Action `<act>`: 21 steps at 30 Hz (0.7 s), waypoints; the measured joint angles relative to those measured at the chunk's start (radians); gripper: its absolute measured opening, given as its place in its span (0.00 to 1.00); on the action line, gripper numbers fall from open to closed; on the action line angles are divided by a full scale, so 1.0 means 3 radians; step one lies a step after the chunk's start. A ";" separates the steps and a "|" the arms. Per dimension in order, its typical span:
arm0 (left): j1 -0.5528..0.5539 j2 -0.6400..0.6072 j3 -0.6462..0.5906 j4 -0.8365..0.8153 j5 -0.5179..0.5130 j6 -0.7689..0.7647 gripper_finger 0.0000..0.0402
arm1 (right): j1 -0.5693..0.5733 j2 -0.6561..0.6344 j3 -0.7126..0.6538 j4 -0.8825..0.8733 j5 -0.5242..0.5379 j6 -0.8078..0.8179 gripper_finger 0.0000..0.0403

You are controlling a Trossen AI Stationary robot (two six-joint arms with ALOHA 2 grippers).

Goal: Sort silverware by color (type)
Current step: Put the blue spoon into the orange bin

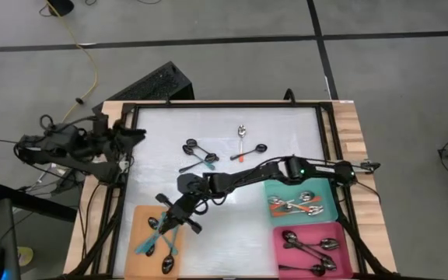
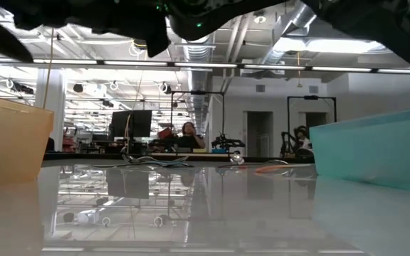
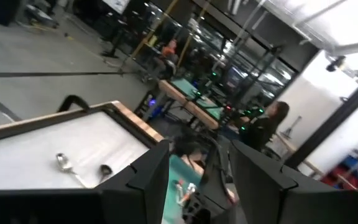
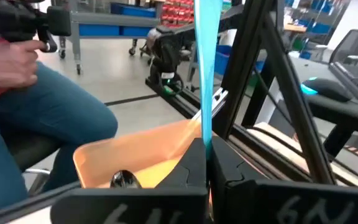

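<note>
My right gripper point(image 1: 164, 204) reaches across the table to the orange tray point(image 1: 140, 222) at the near left and is shut on a teal-handled spoon point(image 4: 202, 62). That tray holds several teal-handled spoons point(image 1: 155, 239). Orange-handled spoons point(image 1: 290, 205) lie in the teal tray point(image 1: 329, 208), and dark metal spoons point(image 1: 309, 247) lie in the pink tray point(image 1: 280, 247). A few loose spoons point(image 1: 197, 153) and an orange-handled spoon point(image 1: 241, 141) rest flat on the white table top. My left gripper point(image 1: 137, 134) is drawn back at the table's left edge, open and empty. My right gripper pinches the spoon's teal handle point(image 4: 205, 134) between its two shut fingers, which point about level over the orange tray. The handle lies across the fingers and sticks out well past them. The fingers hide the spoon's other end.
A black frame point(image 1: 329, 132) runs round the table top, with wooden edge strips outside it. A bulky black box and cables lie on the floor beyond the far left corner. A seated person point(image 4: 36, 106) shows beyond the orange tray in the right wrist view.
</note>
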 joint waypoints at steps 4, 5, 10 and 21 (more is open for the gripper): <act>0.0000 -0.0160 0.0000 -0.0223 -0.0194 -0.0030 0.38 | 0.0000 0.0135 0.0158 -0.0107 -0.0006 -0.0007 0.01; 0.0000 -0.0182 0.0000 -0.0296 -0.0245 -0.0067 0.38 | 0.0000 0.0139 0.0157 -0.0161 -0.0006 -0.0025 0.01; 0.0000 -0.0203 0.0000 -0.0555 -0.0353 -0.0254 0.38 | 0.0011 0.0137 0.0099 -0.0352 0.0014 -0.0266 0.01; 0.0000 -0.0195 0.0000 -0.0601 -0.0367 -0.0294 0.38 | 0.0028 0.0222 0.0101 -0.0311 0.0178 -0.0559 0.01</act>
